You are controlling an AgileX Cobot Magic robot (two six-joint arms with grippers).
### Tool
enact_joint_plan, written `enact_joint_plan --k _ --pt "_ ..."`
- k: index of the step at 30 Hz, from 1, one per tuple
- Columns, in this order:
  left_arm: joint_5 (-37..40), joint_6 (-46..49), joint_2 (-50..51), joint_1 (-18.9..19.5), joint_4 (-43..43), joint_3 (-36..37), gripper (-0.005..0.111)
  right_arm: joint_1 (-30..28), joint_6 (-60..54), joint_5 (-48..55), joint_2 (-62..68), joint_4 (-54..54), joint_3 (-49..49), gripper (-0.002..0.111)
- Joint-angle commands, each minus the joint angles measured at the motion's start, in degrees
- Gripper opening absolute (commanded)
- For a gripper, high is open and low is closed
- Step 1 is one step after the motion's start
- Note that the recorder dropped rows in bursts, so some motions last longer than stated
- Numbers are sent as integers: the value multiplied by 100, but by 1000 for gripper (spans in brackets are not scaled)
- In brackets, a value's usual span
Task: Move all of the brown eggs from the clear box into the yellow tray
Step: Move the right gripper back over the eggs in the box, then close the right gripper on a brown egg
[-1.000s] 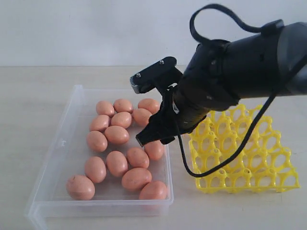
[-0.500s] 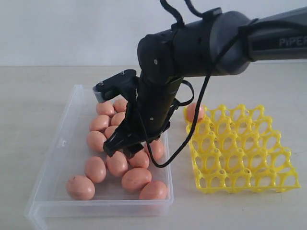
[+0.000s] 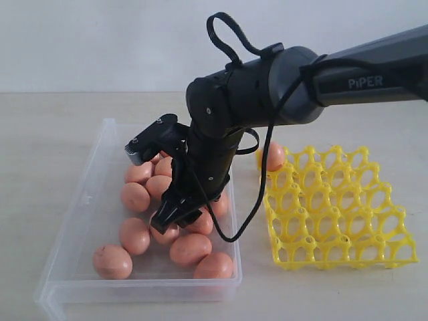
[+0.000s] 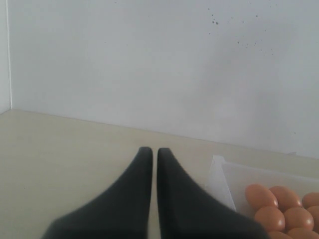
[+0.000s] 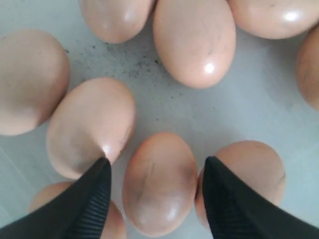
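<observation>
One egg (image 3: 273, 155) now sits in the yellow tray (image 3: 348, 221) at its far left corner, and the right claw (image 5: 157, 162), released, has dropped astride the next egg (image 5: 159, 191) in the clear box (image 3: 80, 221).

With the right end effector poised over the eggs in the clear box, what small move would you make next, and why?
I would probably lower the right end effector straight down a little. Its open jaws straddle one brown egg on the floor of the clear box, with neighbours close on both sides, so a careful descent seems needed before closing.
</observation>
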Motion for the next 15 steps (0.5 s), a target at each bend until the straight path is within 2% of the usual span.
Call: enact_joint_plan --k 1,15 --pt "-7 -51 -14 -10 -51 20 4 1 -228 -48 2 -57 -25 50" --pt "-17 -51 -14 -10 -51 20 4 1 -313 0 456 -51 -40 50"
